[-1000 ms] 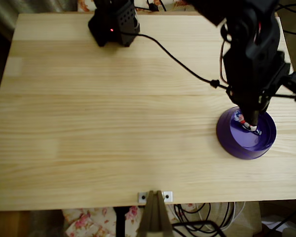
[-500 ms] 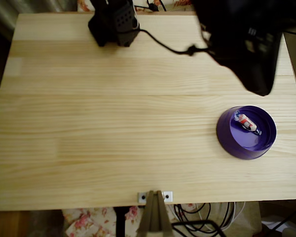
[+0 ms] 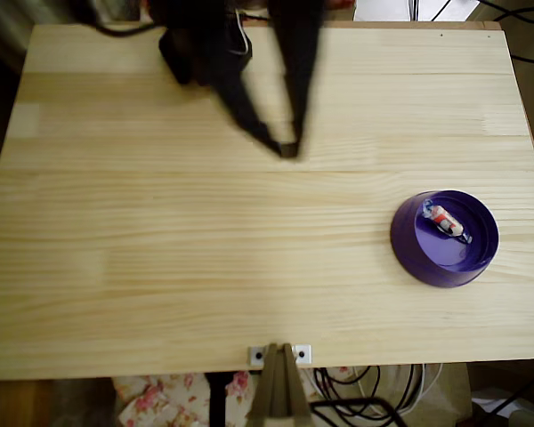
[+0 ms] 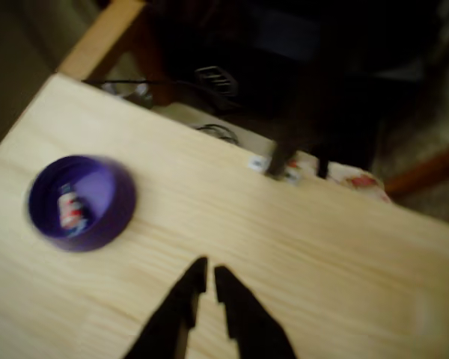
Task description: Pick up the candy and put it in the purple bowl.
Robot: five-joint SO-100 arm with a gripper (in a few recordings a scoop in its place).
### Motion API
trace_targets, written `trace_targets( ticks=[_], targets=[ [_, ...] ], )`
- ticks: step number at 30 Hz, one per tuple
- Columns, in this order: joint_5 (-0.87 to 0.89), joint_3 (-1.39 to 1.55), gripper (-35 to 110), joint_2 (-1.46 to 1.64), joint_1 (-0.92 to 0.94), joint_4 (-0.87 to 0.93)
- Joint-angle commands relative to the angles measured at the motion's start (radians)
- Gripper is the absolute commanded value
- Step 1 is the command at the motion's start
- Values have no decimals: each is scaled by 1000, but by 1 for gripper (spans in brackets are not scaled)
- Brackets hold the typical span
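The candy (image 3: 446, 220), white and red with bluish ends, lies inside the purple bowl (image 3: 404, 245) at the table's right side in the overhead view. My gripper (image 3: 283, 149) hangs blurred over the upper middle of the table, far left of the bowl, its dark fingers meeting at the tips with nothing between them. In the wrist view the fingers (image 4: 193, 288) sit almost together at the gripper (image 4: 210, 271), with only a thin slit between them, above bare wood. There the purple bowl (image 4: 124, 196) with the candy (image 4: 73, 209) lies well off to the left.
The arm's black base (image 3: 203, 46) stands at the table's back edge. A small metal bracket (image 3: 279, 354) is fixed at the front edge. Cables (image 4: 217, 78) lie beyond the table. Wide bare wood stretches across the left and middle.
The arm rose from the bowl and swung left to the table's upper middle. The candy stayed lying in the bowl, free of the gripper.
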Motion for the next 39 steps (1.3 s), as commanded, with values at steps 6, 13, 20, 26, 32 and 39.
trace_targets(
  ticks=[6,13,20,26,32,39],
  targets=[
    [-54,281,0,443,236,-109],
    [-86,494,-1,617,370,-54],
    [-83,712,-1,785,410,-14],
    [-92,861,-1,885,451,-11],
    [-89,959,-1,917,491,-38],
    [-110,1054,-1,988,517,-11]
  ],
)
